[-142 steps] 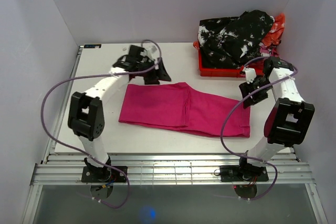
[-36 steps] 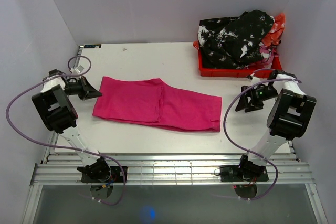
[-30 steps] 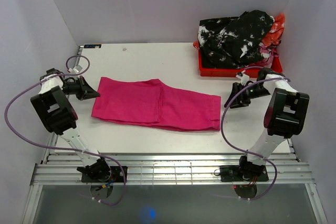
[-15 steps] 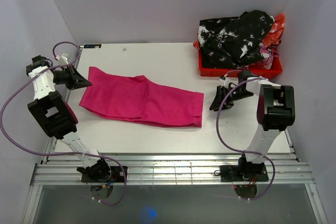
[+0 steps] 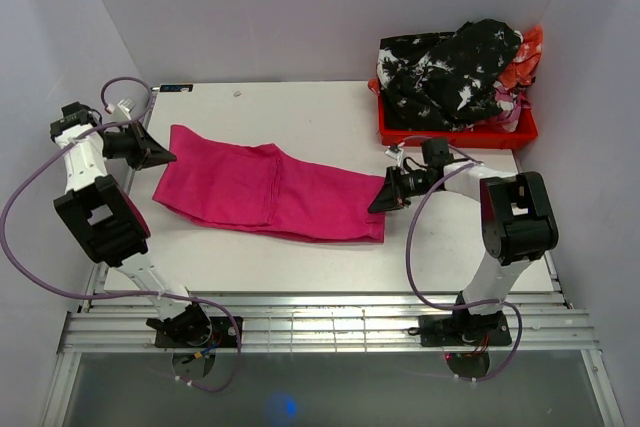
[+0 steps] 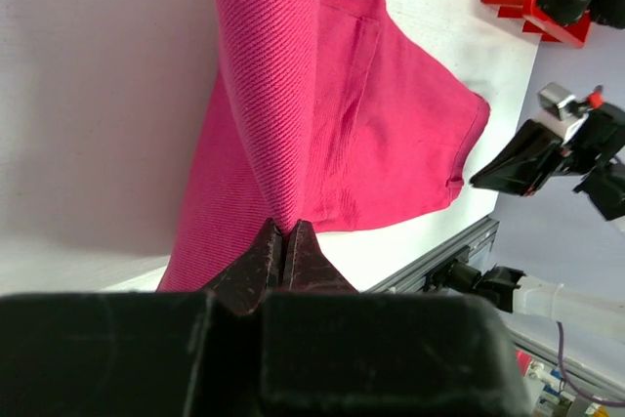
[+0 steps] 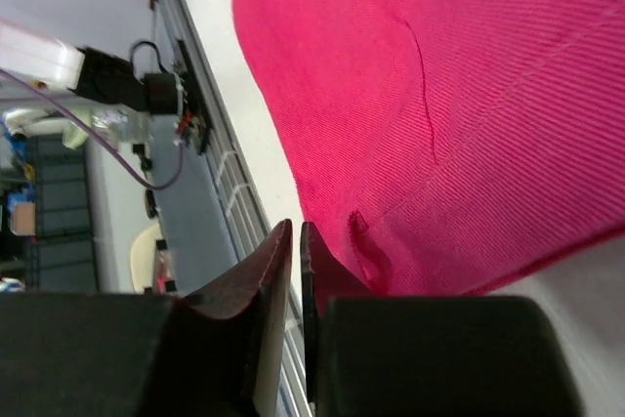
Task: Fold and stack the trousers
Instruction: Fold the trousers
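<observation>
The magenta trousers (image 5: 265,192) lie folded lengthwise across the middle of the table. My left gripper (image 5: 168,157) is shut on their left end. In the left wrist view the cloth (image 6: 293,75) rises in a ridge straight out of the left gripper's (image 6: 283,231) pinched tips. My right gripper (image 5: 376,206) lies low at the right end, near the front corner. In the right wrist view the right gripper (image 7: 296,229) is shut at the very edge of the pink cloth (image 7: 469,75), and a small wrinkle (image 7: 363,241) stands beside one finger.
A red crate (image 5: 455,135) piled with black-and-white clothes (image 5: 445,72) stands at the back right, just behind the right arm. The left wall is close to the left arm. The slatted metal rail (image 5: 320,312) runs along the near table edge.
The right gripper swept left from beside the crate to the trousers' right end and shut there. The left gripper closed on the cloth and dragged the trousers leftward.
</observation>
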Robot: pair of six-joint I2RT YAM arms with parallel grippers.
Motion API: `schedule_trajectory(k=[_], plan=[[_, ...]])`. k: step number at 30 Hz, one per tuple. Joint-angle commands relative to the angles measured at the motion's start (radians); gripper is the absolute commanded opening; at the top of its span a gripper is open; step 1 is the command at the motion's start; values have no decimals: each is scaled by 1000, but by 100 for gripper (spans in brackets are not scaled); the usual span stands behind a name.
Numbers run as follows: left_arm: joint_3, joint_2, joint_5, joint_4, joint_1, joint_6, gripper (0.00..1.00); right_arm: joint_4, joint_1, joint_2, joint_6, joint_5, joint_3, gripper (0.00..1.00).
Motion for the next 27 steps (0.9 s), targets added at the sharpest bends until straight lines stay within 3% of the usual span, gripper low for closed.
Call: schedule_trajectory(k=[1, 6, 12, 14, 19, 23, 27], plan=[[71, -84, 48, -5, -16, -76, 0, 117, 31, 33, 95, 100, -22, 10], [118, -116, 98, 1, -77, -166, 0, 117, 23, 126, 82, 207, -5, 8], [164, -152, -24, 53, -295, -319, 0, 138, 27, 208, 110, 184, 20, 8], [162, -149, 21, 84, -352, -357, 0, 140, 31, 235, 110, 174, 37, 8], [72, -117, 170, 290, -489, -540, 0, 121, 31, 260, 83, 172, 69, 8], [16, -87, 180, 564, -600, -722, 0, 89, 29, 260, 49, 183, 74, 8], [3, -55, 177, 688, -712, -821, 0, 78, 31, 237, 35, 193, 72, 8]])
